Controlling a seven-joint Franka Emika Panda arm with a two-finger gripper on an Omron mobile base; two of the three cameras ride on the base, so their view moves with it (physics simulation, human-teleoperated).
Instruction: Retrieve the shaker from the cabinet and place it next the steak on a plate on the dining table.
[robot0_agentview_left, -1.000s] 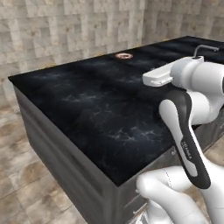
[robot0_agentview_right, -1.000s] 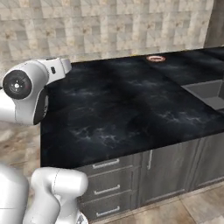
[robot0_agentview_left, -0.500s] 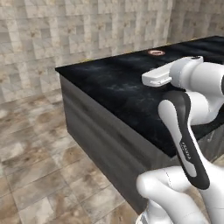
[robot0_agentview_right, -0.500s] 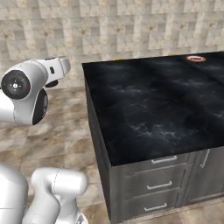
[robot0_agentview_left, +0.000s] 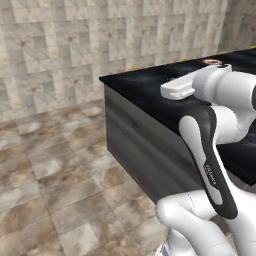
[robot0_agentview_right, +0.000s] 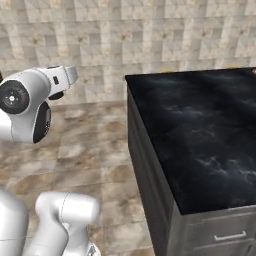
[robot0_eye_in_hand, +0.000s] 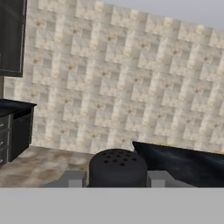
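Observation:
The shaker (robot0_eye_in_hand: 117, 167), a black cylinder whose perforated cap faces the hand view, sits between my gripper's (robot0_eye_in_hand: 117, 180) grey fingertips (robot0_eye_in_hand: 72, 178), which are shut on it. The dining table (robot0_agentview_left: 150, 87) is a black marble slab with dark grey sides, behind my arm in the left base view. It fills the right half of the right base view as the dining table (robot0_agentview_right: 200, 130), and its corner (robot0_eye_in_hand: 175, 162) lies just behind the shaker. The plate (robot0_agentview_left: 212, 61) is a small red-rimmed disc far back on the slab. The steak is too small to make out.
A beige tiled wall (robot0_agentview_left: 75, 45) stands behind a brown tiled floor (robot0_agentview_left: 55, 185). Grey drawers with silver handles (robot0_agentview_right: 227, 235) sit in the table's near side. A dark wall unit (robot0_eye_in_hand: 11, 39) hangs above a black counter (robot0_eye_in_hand: 13, 124); whether it is the cabinet I cannot tell.
The whole picture has shifted: the base has turned left, so the table has slid rightwards and more floor and wall show. The arm keeps its pose with the shaker held.

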